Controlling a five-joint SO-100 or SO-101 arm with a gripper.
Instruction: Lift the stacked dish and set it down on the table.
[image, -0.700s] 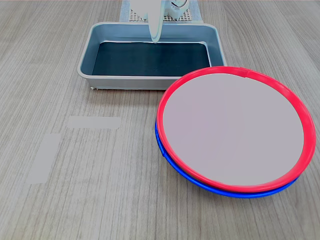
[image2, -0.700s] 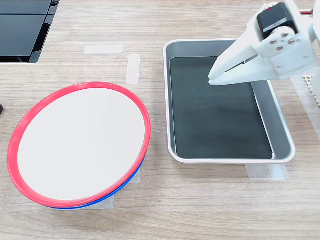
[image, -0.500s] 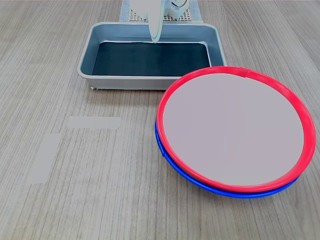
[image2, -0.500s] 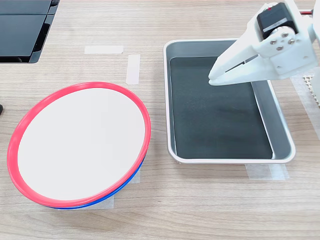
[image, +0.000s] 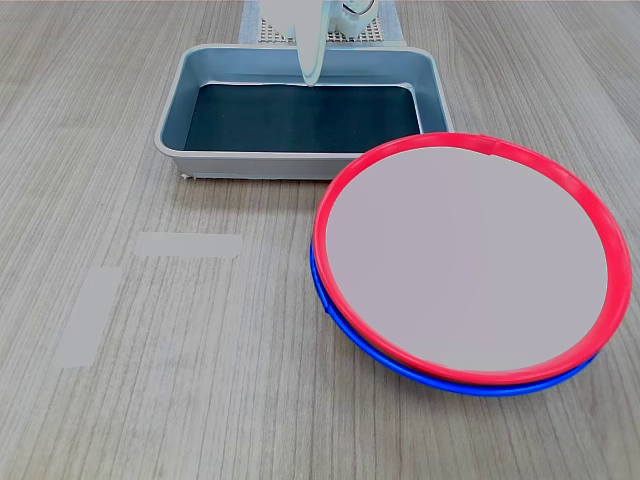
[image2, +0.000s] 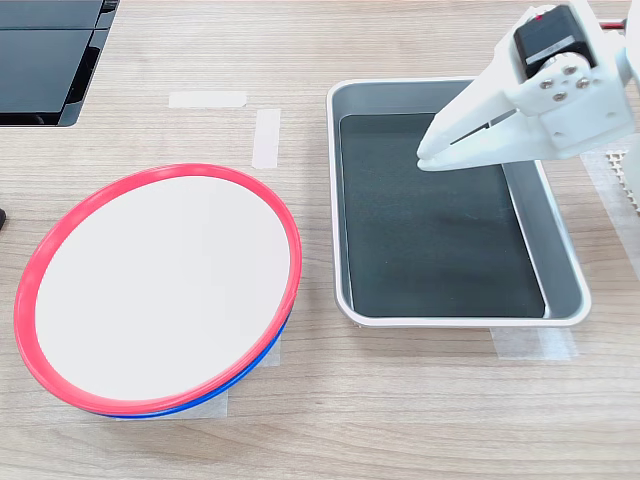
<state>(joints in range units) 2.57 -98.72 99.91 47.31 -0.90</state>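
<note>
The stacked dish (image: 466, 260) (image2: 160, 288), red-rimmed with a pale inside, rests on top of a blue-rimmed dish (image: 400, 362) (image2: 225, 388), on the right in the first exterior view and on the left in the second exterior view. Both stand on the wood-grain table (image: 200, 380) (image2: 400, 400). My white gripper (image: 310, 76) (image2: 424, 159) hangs shut over the grey tray, well away from the dishes, with nothing in it.
A grey tray (image: 172, 130) (image2: 565, 290) with a dark bottom lies under the gripper. Pale tape strips (image: 188, 244) (image2: 266, 137) are stuck to the table. A dark flat object (image2: 45, 60) sits at the second exterior view's top left.
</note>
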